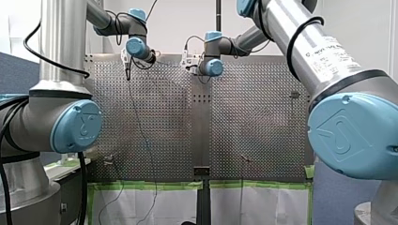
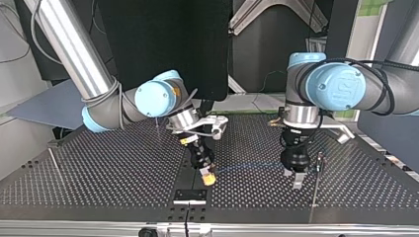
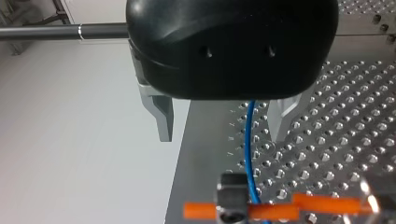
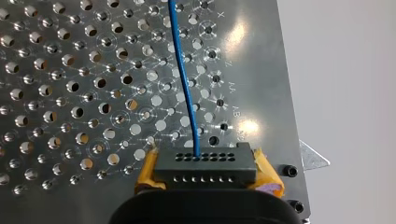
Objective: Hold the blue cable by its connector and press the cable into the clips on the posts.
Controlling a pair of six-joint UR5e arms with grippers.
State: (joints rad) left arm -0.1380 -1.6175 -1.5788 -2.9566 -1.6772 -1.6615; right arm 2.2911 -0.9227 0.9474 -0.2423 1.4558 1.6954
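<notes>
Right wrist view: my right hand [image 4: 205,179] is clenched on the black connector [image 4: 205,163], with yellow pads [image 4: 148,171] bearing on both its ends. The blue cable [image 4: 184,88] leaves the connector's face and runs ahead over the perforated bench [image 4: 70,93].

Left wrist view: my left hand [image 3: 219,135] is released, its 2 metal fingers [image 3: 161,116] spread. The cable passes between them and appears to touch neither. Ahead stands a post [image 3: 231,189] with an orange clip [image 3: 327,203]. The cable crosses it, but I cannot tell whether it is seated.

Top view: the right hand sits at 6 o'clock and the left hand at 4 o'clock. The cable shows as a faint line between them, low over the bench.

Front view: both hands work at the far end, at 11 and 12 o'clock. The cable trails from the left hand toward 6 o'clock.

Risks, as judged:
1. With the left hand open, nothing steers the cable, so a pull from the right hand could drag it across the clip instead of into it.
2. Tension could twist the connector between the pads, or strain the joint where the cable enters it.
3. The spread fingers stand near the post, so a careless descent could strike it.
</notes>
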